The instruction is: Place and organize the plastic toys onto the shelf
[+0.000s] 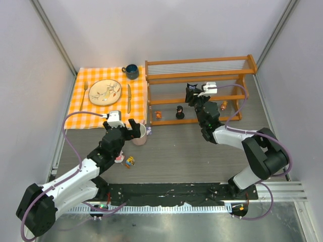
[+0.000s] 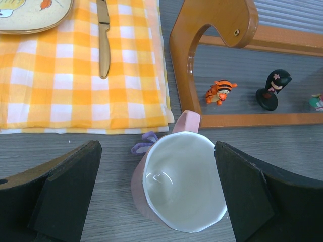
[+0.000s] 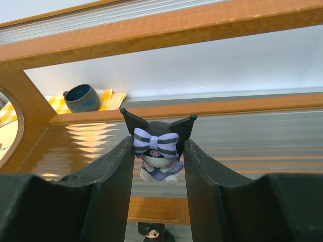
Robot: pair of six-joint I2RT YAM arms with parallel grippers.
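My right gripper (image 3: 159,160) is shut on a black horned figurine with a purple striped bow (image 3: 155,142) and holds it over the middle rail of the wooden shelf (image 3: 212,27); in the top view the gripper (image 1: 192,94) is at the shelf (image 1: 202,75). On the lower rail stand an orange tiger toy (image 2: 220,91), a black-haired doll (image 2: 272,89) and another small toy (image 1: 223,105). My left gripper (image 2: 156,154) is open, its jaws near the white-and-pink mug (image 2: 184,186). A purple toy (image 2: 145,141) lies to the right of the mug. Two toys (image 1: 119,159) (image 1: 130,162) lie on the table.
An orange checked cloth (image 1: 91,113) at the back left carries a plate (image 1: 105,92), fork (image 1: 84,95) and knife (image 1: 128,97). A dark blue cup (image 1: 132,71) stands by the shelf's left end. White walls close in three sides.
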